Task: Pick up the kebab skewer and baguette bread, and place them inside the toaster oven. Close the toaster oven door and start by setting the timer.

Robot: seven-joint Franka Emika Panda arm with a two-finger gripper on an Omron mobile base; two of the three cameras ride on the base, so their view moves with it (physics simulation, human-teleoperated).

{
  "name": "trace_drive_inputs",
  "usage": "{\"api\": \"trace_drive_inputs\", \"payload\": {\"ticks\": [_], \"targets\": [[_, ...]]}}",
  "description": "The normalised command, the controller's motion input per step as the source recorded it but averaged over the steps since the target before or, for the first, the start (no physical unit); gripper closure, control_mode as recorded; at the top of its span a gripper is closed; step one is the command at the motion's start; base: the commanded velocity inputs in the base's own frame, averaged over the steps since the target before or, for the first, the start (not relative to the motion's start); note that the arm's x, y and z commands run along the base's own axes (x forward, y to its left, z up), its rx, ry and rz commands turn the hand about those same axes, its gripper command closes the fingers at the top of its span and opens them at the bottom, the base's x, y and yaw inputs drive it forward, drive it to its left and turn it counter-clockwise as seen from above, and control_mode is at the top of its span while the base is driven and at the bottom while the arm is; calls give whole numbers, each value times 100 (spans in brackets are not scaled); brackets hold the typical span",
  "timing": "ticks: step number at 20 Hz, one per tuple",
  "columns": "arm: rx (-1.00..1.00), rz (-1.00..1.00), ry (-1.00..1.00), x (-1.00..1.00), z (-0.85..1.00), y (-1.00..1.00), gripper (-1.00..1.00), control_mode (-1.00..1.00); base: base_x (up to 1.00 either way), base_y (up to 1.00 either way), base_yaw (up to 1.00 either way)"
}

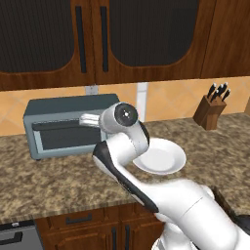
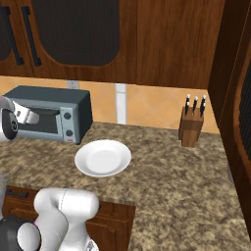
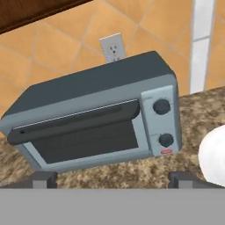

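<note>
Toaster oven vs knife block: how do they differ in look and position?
The toaster oven is a blue-grey metal box, wider than tall; the knife block is brown wood, taller than wide. The toaster oven sits at the left of the counter, the knife block far right, with the white plate between and nearer. The oven's door is closed; the block has dark handles sticking up. Both stand by the tiled backsplash.

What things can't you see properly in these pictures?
- Inside of the toaster oven: the shut toaster oven door has dark glass in every view, so any food within is hidden.
- Left part of the plate, left base view: covered by the white arm.
- Knob markings: too small to read.
- Gripper, hand view: just the fingertips poke up, wide apart.
</note>
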Motion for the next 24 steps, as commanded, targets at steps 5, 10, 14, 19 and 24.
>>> {"api": "trace_drive_inputs", "payload": {"ticks": [5,10,14,19,24], "targets": [[-1,11,-4,0,-38,-69,-100,-100,0,0,0],[-8,11,-24,-1,-41,-20,-100,-100,0,0,0],[-8,2,-24,0,-26,-10,-100,-100,0,0,0],[0,0,-14,9,-16,-14,-100,-100,0,0,0],[0,-2,-8,23,-26,-10,-100,-100,0,0,0]]}}
